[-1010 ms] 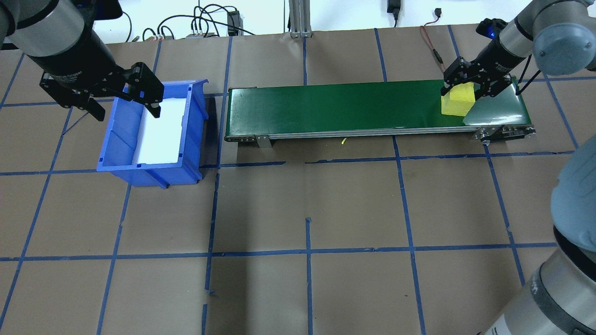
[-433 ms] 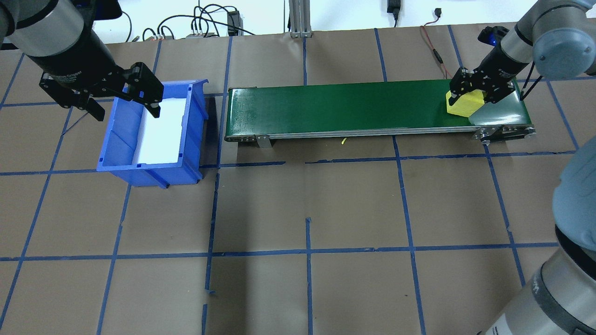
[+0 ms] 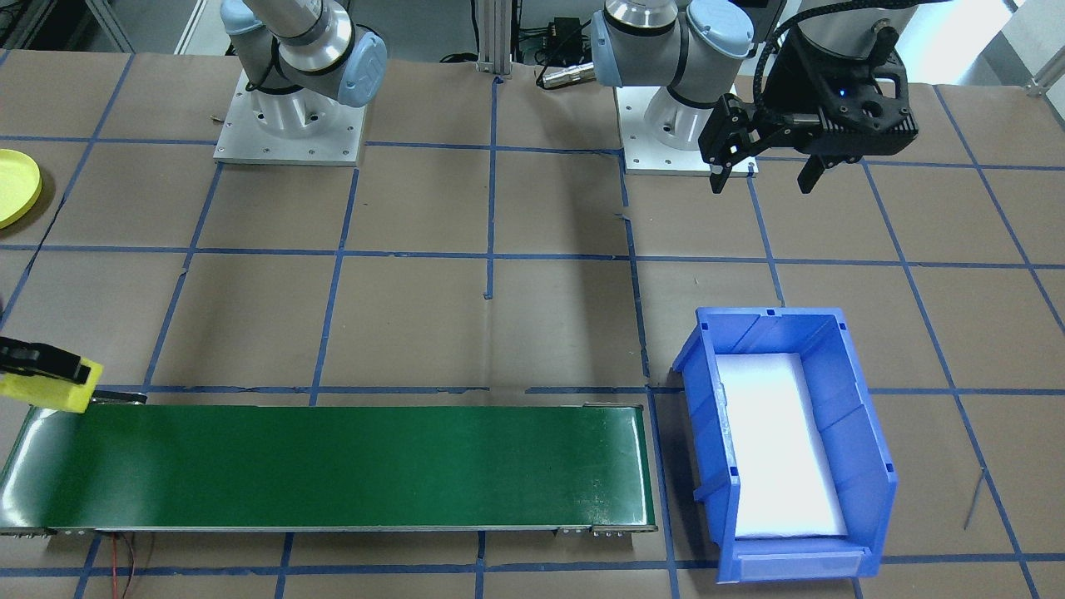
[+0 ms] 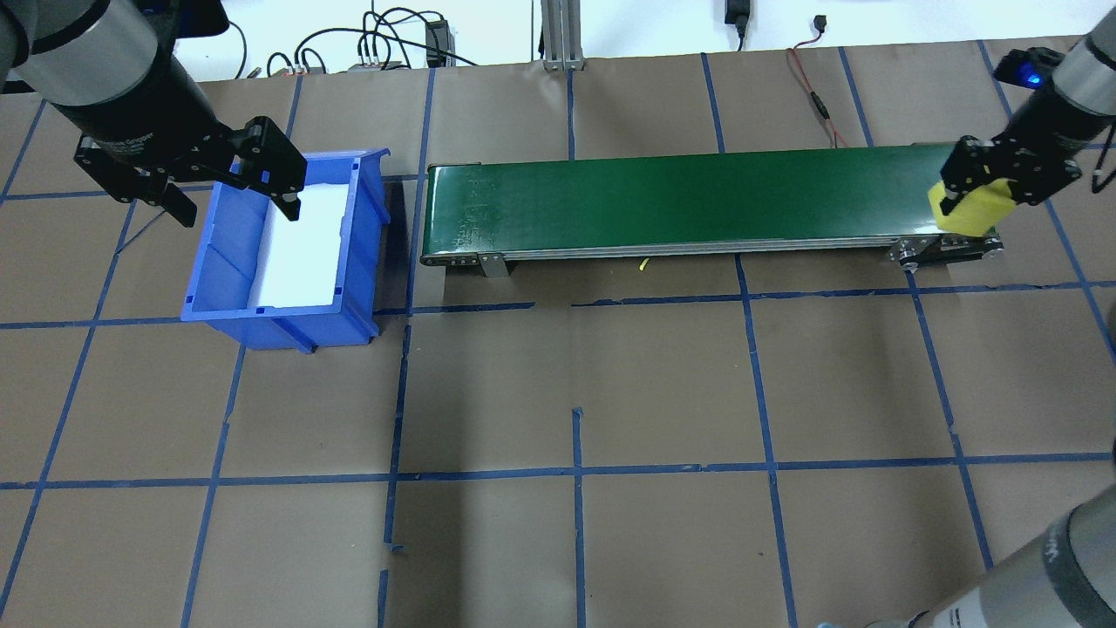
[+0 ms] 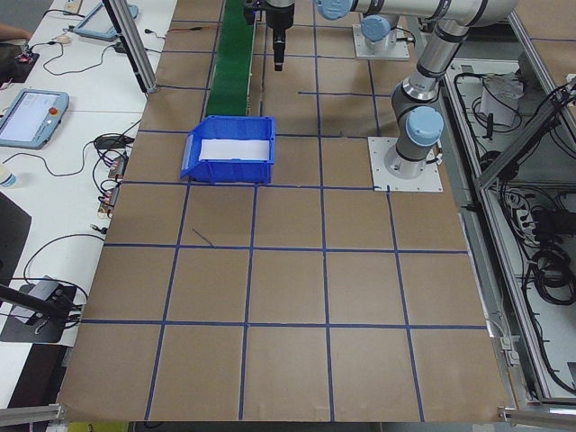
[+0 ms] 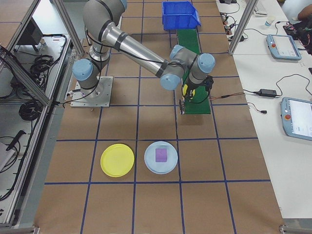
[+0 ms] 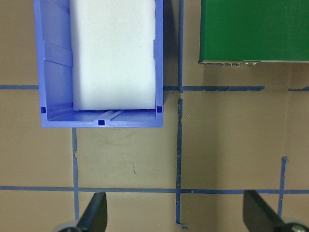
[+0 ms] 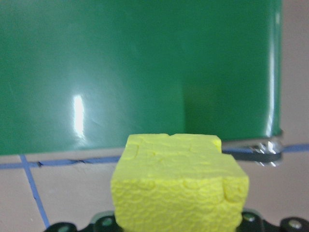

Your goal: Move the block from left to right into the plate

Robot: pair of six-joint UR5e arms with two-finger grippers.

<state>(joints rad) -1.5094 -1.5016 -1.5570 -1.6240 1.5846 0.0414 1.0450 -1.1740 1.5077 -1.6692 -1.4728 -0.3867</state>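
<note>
The yellow block [image 4: 975,208] is clamped in the right gripper [image 4: 990,187] and held off the belt [image 4: 680,202], over the belt's right end at its near edge. In the right wrist view the block [image 8: 179,183] fills the lower frame, with the green belt and brown table beneath. The plate [image 6: 117,160] lies on the table well apart from the belt, beside a pale blue plate [image 6: 161,157]. The left gripper [image 4: 231,187] is spread wide and empty, hung high above the table off the bin's near right corner.
</note>
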